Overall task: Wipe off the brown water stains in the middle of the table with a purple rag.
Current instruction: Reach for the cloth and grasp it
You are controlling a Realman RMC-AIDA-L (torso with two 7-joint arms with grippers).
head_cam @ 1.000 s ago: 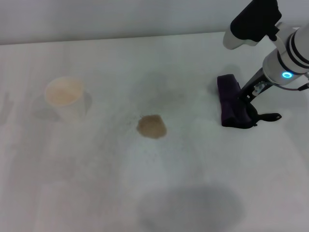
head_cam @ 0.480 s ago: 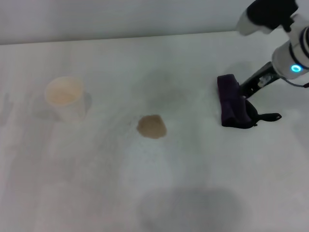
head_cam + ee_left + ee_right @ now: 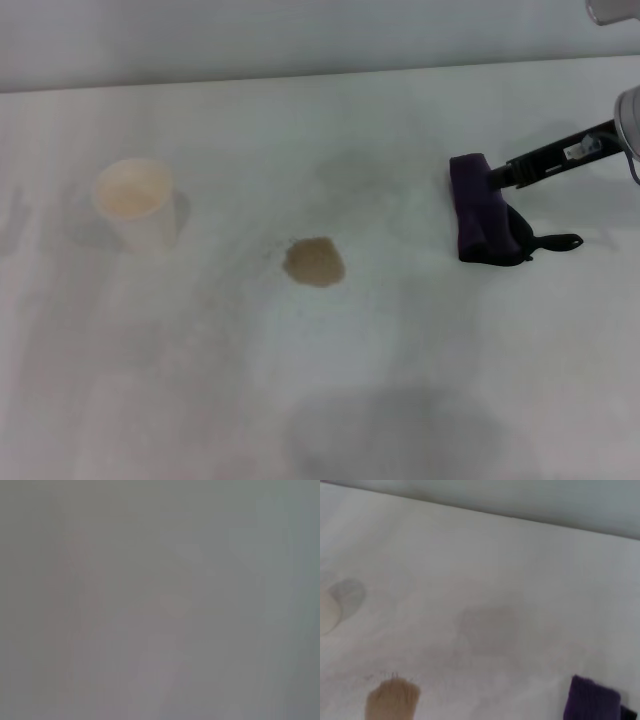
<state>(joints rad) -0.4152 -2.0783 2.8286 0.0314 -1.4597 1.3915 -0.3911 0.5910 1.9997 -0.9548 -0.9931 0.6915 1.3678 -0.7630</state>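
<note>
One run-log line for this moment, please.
stain: unwiped | purple rag: on table | right tool: at rag | left: unseen

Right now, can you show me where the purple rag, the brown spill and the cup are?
purple rag (image 3: 483,212): head view, middle of the bunched cloth.
brown water stains (image 3: 315,262): head view, blotch centre.
paper cup (image 3: 135,205): head view, its side wall.

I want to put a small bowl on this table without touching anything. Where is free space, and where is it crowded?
The table is bare between the paper cup and the brown water stains, between the stain and the purple rag, and along the near edge. It is crowded only at the rag, where the right gripper reaches in.
</note>
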